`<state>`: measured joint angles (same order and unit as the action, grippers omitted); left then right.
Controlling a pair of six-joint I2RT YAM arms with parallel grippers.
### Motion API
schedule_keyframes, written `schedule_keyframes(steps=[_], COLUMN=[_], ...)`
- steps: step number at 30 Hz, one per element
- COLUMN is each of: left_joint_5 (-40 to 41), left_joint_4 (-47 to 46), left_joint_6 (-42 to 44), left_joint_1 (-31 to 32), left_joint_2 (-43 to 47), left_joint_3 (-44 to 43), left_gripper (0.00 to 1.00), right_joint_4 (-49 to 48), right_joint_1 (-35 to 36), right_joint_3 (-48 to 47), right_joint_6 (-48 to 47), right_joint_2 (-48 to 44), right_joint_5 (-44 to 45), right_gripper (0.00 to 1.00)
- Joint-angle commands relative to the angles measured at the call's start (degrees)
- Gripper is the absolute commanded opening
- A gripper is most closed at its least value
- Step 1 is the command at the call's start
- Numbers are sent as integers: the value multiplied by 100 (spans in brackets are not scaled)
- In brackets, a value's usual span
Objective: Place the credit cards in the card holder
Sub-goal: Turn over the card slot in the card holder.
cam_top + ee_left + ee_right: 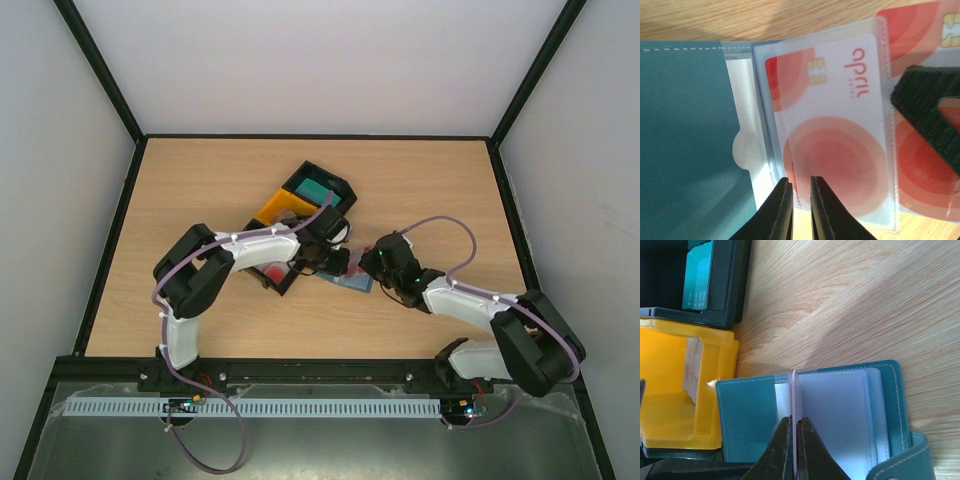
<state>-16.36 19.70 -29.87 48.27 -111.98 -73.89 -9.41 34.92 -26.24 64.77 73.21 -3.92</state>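
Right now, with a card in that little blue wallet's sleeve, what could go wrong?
The card sits in a clear sleeve with the left claw right at its edge; pulling back could drag it out. The right claw pinches a red-printed card; a tug might bend it or shift the card holder.

The wooden counter [430, 190] carries the open card holder [355, 283], a yellow tray [280, 209] and black trays [343, 186].

We count one wallet [685, 150], at least three red-printed cards [835, 150] in plain sight, one yellow tray [670, 390], one black tray [730, 285] for certain and perhaps a second, and one green stack of cards [697, 275].
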Motion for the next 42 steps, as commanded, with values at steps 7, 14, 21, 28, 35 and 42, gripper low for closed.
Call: schedule_keyframes(steps=[7,14,21,28,35,42], left_joint_5=[401,594,588,573,458,100], left_joint_4=[178,171,186,143,106,-29], left_joint_6=[-279,-356,-337,-338,-321,-242], left_joint_1=[-214,-414,-566,-632,-661,-679], left_joint_2=[716,1095,1307,1493,1673,1697], left_joint_3=[236,452,580,711,800,908], left_gripper=[12,11,12,12,12,13], right_joint_4=[-520,-576,-547,-701,-1037,-913], right_joint_1=[-11,-11,-11,-11,11,57], right_joint_3=[-337,-603,-892,-939,-1067,-1267], right_joint_6=[84,17,-90,-51,39,28], right_joint_2=[346,636,938,1183,1657,1964], right_joint_5=[-307,-412,-556,-673,-956,-914], right_gripper=[2,2,2,2,2,2])
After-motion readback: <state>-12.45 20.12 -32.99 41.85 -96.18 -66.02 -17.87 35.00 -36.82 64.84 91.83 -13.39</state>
